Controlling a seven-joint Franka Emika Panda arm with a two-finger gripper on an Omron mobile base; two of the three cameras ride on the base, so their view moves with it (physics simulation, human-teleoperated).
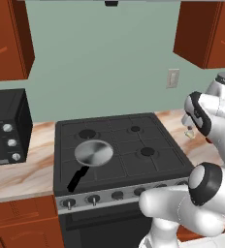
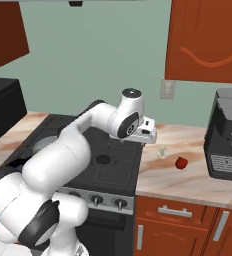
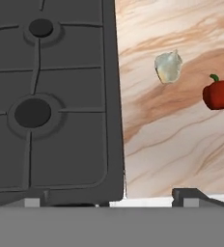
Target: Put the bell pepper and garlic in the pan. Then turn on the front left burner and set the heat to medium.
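Spread wide, my fingers (image 3: 111, 202) hover above the stove's (image 3: 51, 96) right edge; garlic (image 3: 168, 66) and bell pepper (image 3: 219, 94) lie apart on the counter (image 3: 181, 144), pan (image 1: 93, 153) on the front-left burner.

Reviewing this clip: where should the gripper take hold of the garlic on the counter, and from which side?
Probably straight down from above, fingers closing across the widest part of the garlic. It lies free on the counter, apart from the bell pepper and stove edge, so both sides look open.
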